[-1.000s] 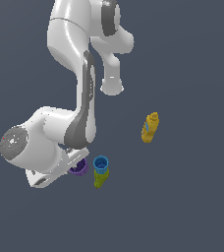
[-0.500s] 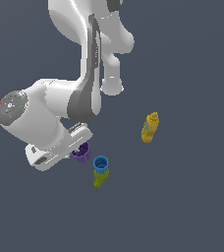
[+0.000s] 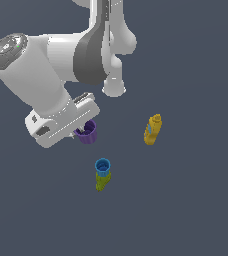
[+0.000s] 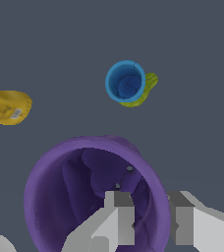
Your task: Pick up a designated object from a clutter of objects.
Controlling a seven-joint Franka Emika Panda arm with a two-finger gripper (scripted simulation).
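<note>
The purple cup [image 3: 89,133] hangs under my gripper [image 3: 81,130], apart from the other items and to the exterior view's upper left of the blue cup. In the wrist view the purple cup [image 4: 74,197] fills the lower part of the picture with its hollow facing the camera. My gripper [image 4: 151,216] is shut on its rim wall, with one finger [image 4: 119,211] inside the cup and the other outside it. The blue cup [image 3: 102,166] stands against the olive-green lumpy piece [image 3: 101,182]. The yellow bottle [image 3: 152,130] lies to the exterior view's right.
The blue cup [image 4: 126,81], the olive-green piece [image 4: 146,88] and the yellow bottle [image 4: 6,106] also show in the wrist view, small and far beyond the purple cup. The arm's big white link [image 3: 36,70] covers the exterior view's upper left.
My gripper has moved up and away from the blue cup with the purple cup in it. The arm looms larger in the exterior view. The other items have not moved.
</note>
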